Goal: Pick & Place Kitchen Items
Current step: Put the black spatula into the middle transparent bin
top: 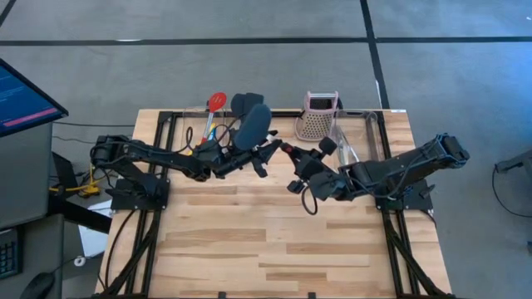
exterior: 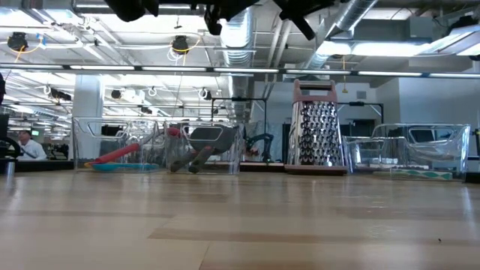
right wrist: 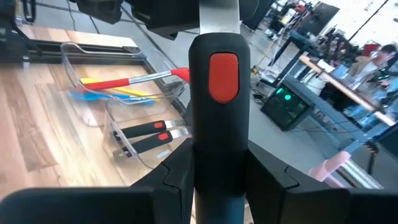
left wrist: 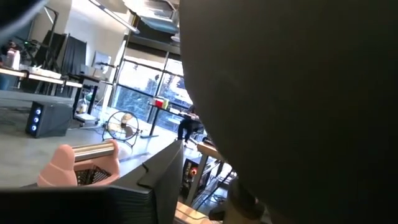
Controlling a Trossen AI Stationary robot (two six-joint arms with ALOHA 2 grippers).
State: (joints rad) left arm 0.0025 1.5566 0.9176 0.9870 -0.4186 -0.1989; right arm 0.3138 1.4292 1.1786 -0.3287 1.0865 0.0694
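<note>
A black spatula (top: 253, 126) with a black handle and a red inset is up in the air over the far middle of the table, blade toward the far left. My right gripper (top: 298, 159) comes from the right and is shut on its handle (right wrist: 219, 93). My left gripper (top: 249, 158) reaches in from the left, close to the blade end. The blade fills about the right half of the left wrist view (left wrist: 292, 93) and hides part of the gripper. A clear bin (right wrist: 93, 62) at the far left holds a red spoon (right wrist: 134, 79), yellow and blue spoons and two black-red spatulas (right wrist: 149, 132). My right gripper pinches the spatula's handle (right wrist: 219, 168) between its two fingers (right wrist: 273, 180), just below the red inset. The fingers come roughly level from the table's right side, and the handle runs on ahead between them toward the silver neck (right wrist: 219, 12). The spatula is lifted clear of the table.
A pink-topped metal box grater (top: 318, 116) stands at the far edge and also shows in the low view (exterior: 315, 127). A second clear bin (top: 359, 137) sits to its right. The near half of the wooden table (top: 274, 241) is bare. A monitor (top: 25, 95) stands off the left edge.
</note>
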